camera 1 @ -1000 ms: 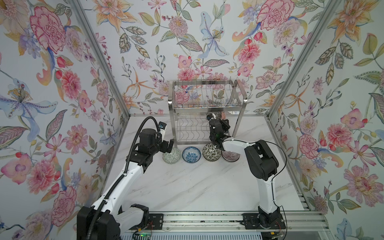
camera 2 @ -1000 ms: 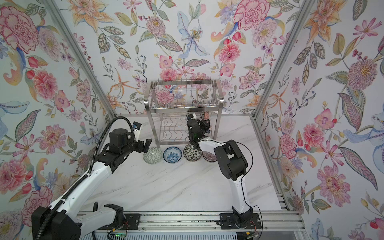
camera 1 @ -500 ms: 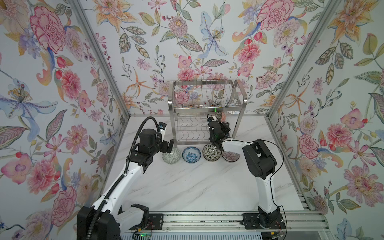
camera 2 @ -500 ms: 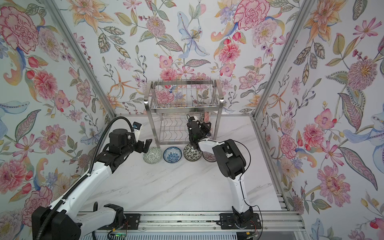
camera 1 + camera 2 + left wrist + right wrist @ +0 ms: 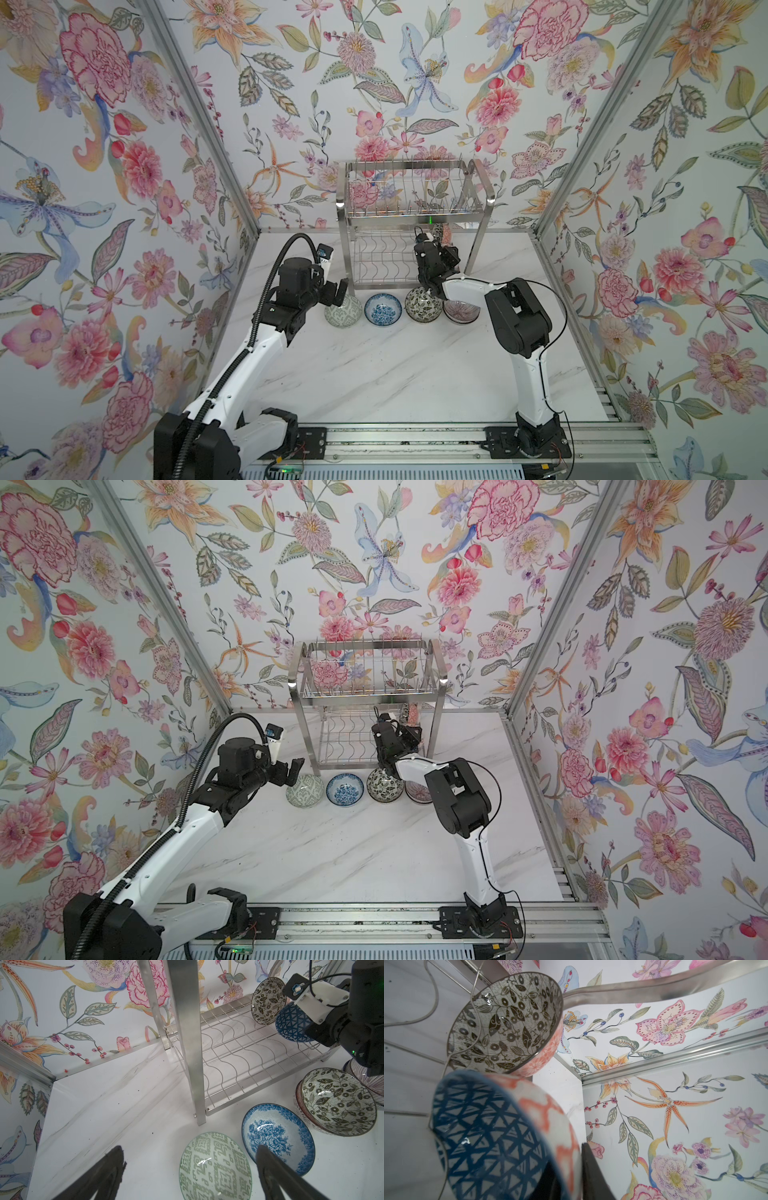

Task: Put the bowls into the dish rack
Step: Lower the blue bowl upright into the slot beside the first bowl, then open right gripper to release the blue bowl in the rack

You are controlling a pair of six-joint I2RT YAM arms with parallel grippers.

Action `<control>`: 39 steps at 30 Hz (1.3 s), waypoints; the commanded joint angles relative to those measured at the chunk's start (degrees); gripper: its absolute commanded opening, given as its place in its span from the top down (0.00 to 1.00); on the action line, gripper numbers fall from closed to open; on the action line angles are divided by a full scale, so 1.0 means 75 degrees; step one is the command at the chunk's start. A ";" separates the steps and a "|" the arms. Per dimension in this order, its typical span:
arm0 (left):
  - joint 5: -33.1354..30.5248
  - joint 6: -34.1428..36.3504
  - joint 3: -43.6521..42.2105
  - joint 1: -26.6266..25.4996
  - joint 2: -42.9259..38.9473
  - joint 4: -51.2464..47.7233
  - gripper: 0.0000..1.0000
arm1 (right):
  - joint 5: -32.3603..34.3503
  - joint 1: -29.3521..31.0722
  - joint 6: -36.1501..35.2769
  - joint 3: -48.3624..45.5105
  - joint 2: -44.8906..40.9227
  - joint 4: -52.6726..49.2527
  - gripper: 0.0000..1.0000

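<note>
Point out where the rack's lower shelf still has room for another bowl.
Lower shelf: bare wavy wires from the left leg across to the black-leaf bowl. Crowded at its right end, where that bowl and the blue-triangle bowl stand on edge.

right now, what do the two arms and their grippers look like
Both are white links with bulky black joints, mounted on a silver rail. The left arm carries a thick ribbed black hose; the right arm a thin black cable. The left gripper has dark tapered fingers, as has the right gripper.
</note>
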 commanded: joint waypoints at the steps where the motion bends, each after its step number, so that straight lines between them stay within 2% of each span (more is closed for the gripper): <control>1: 0.0096 0.0027 -0.0106 0.0059 -0.0066 0.0044 0.01 | -0.0198 -0.0025 0.0686 0.0119 -0.0173 -0.0673 0.77; 9: 0.0139 0.0014 -0.0088 0.0064 -0.0072 0.0044 0.01 | -0.0324 0.0019 0.0961 0.0120 -0.0422 -0.1070 0.61; 10: 0.0142 0.0014 -0.0088 0.0062 -0.0077 0.0044 0.01 | -0.0336 0.0023 0.0960 0.0110 -0.0455 -0.1086 0.56; 14: 0.0166 0.0003 -0.0088 0.0050 -0.0072 0.0032 0.01 | -0.0452 0.0103 0.1042 0.0086 -0.0635 -0.1314 0.24; 17: 0.0178 0.0003 -0.0077 0.0058 -0.0060 0.0029 0.01 | -0.0630 0.0175 0.1205 0.0067 -0.0766 -0.1533 0.11; 20: 0.0189 -0.0008 -0.0082 0.0057 -0.0055 0.0035 0.01 | -0.0807 0.0254 0.1350 0.0039 -0.0859 -0.1703 0.03; 22: 0.0189 -0.0009 -0.0079 0.0055 -0.0049 0.0032 0.01 | -0.0928 0.0315 0.1431 0.0014 -0.0941 -0.1794 0.00; 33: 0.0233 -0.0032 -0.0024 0.0061 -0.0125 -0.0029 0.01 | -0.1959 0.0612 0.1952 -0.0522 -0.1915 -0.2166 0.01; 39: 0.0143 -0.0028 0.0015 -0.0125 -0.0161 -0.0113 0.00 | -0.3170 0.0929 0.2574 -0.1422 -0.3010 -0.2143 0.01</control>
